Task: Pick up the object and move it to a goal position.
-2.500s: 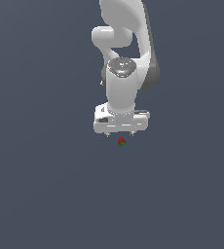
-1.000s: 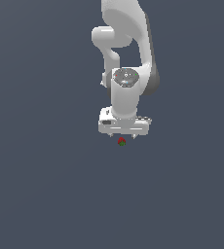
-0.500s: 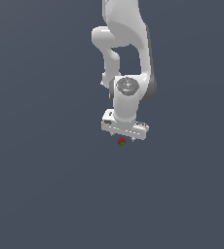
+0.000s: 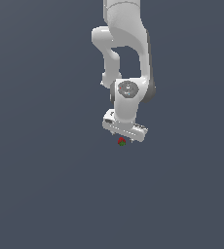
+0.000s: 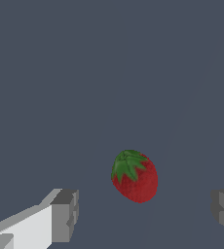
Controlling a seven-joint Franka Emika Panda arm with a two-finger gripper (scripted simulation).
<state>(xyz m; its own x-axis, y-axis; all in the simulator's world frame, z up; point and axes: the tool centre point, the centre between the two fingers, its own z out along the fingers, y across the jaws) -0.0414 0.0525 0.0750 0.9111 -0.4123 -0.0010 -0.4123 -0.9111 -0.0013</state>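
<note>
Below the arm, the gripper (image 4: 124,136) is hovering wide open and empty, its fingers (image 5: 64,215) flanking the object (image 5: 135,175) lying on the floor. The approach seems underway; next comes lowering and closing squarely around it.

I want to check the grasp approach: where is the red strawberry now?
In the exterior view the strawberry lies on the dark floor just below the tilted gripper. In the wrist view it sits between the two open fingertips, touching neither.
</note>
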